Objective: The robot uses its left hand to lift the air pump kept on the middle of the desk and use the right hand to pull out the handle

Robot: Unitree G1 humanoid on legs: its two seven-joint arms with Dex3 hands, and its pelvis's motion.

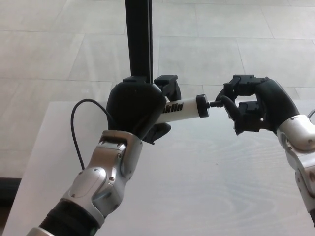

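Note:
My left hand (134, 109) is shut on the air pump (183, 108), a white cylinder with black lettering and a black end cap, held level above the pale desk (197, 187). The hand's thin black cable (75, 125) loops out to the left of my wrist. A short stretch of dark rod (214, 103) shows between the cap and my right hand (253, 105). That hand's fingers are curled around the pump's black handle (227, 102), which is mostly hidden inside the grip.
A black upright post (138, 39) rises behind my left hand. The desk's far edge runs just behind the pump, with tiled floor (221, 44) beyond. The desk's left edge falls away at the lower left.

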